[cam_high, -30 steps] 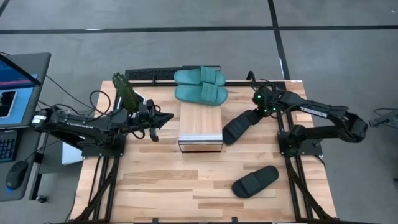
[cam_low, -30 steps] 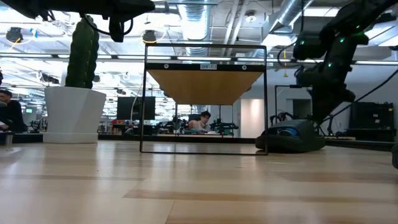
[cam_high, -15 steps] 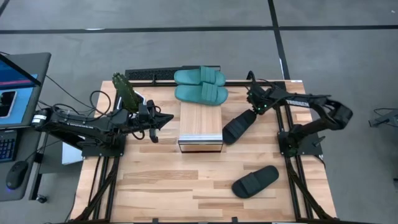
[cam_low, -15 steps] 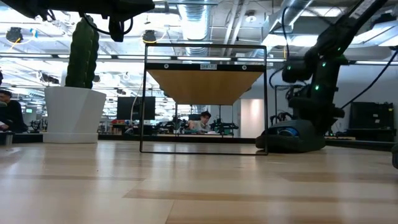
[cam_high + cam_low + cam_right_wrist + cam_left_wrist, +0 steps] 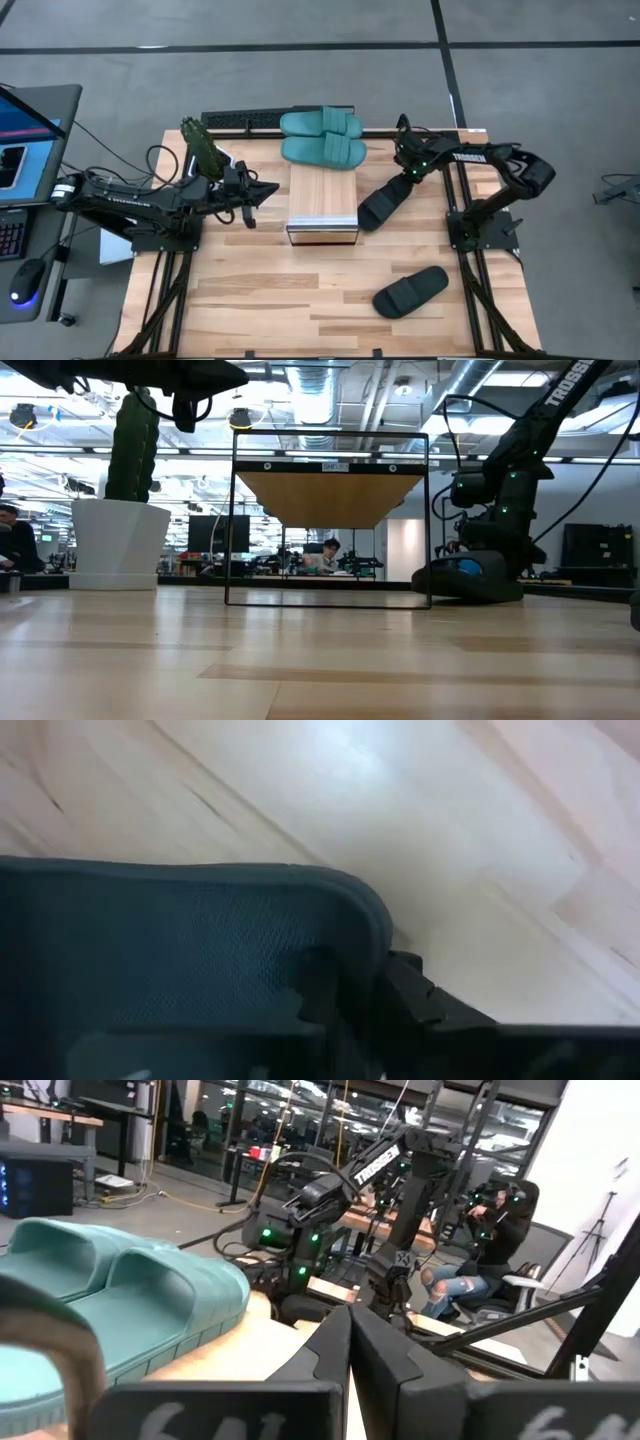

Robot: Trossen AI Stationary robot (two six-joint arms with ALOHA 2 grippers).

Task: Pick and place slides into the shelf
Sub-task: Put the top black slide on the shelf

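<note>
Two teal slides (image 5: 322, 137) lie side by side on the far end of the shelf (image 5: 322, 205); they also show in the left wrist view (image 5: 120, 1295). One black slide (image 5: 385, 203) lies slanted on the table just right of the shelf, and a second black slide (image 5: 410, 290) lies nearer the front. My right gripper (image 5: 407, 177) is down at the first black slide's far right end and closing on it. My left gripper (image 5: 268, 190) is shut and empty, held above the table left of the shelf. My right gripper has the rounded end rim (image 5: 372, 942) of the black slide between its two fingers, one finger over the slide's textured surface and one outside the rim. The fingers come slanting down from the far right. The slide lies flat on the table.
A cactus in a white pot (image 5: 205, 148) stands at the far left of the table, beside the left arm. A laptop and mouse (image 5: 25, 140) sit off the table's left side. Bare wooden tabletop (image 5: 260, 290) shows at the front.
My right gripper has come down and toward the table's left, onto the far right end of the black slide beside the shelf. The slide lies where it was.
</note>
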